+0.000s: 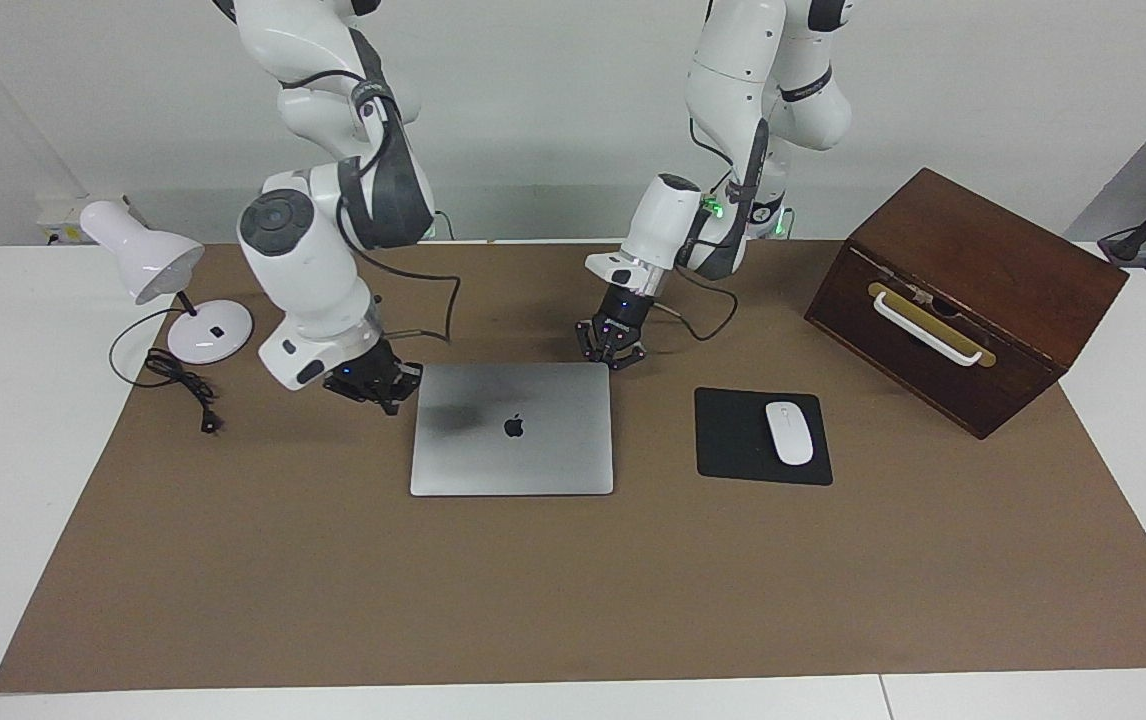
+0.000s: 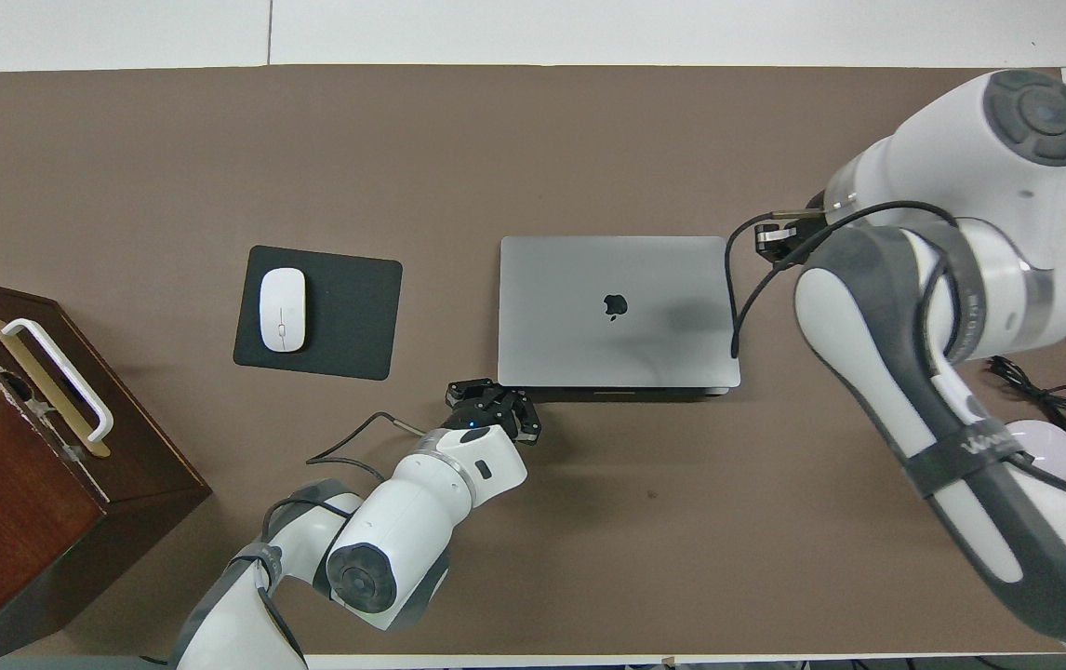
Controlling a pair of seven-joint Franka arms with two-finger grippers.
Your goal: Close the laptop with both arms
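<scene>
The silver-grey laptop (image 1: 511,428) lies shut and flat on the brown mat, its lid with the dark apple logo facing up; it also shows in the overhead view (image 2: 617,310). My left gripper (image 1: 613,348) is low at the laptop's corner nearest the robots toward the left arm's end, fingers apart and empty; it also shows in the overhead view (image 2: 494,406). My right gripper (image 1: 380,382) is raised beside the laptop's edge toward the right arm's end, close to its corner nearest the robots. In the overhead view, the right gripper (image 2: 779,237) is partly hidden by its own arm.
A black mousepad (image 1: 733,440) with a white mouse (image 1: 789,432) lies beside the laptop toward the left arm's end. A brown wooden box (image 1: 963,300) with a white handle stands past it. A white desk lamp (image 1: 148,265) and its cable are at the right arm's end.
</scene>
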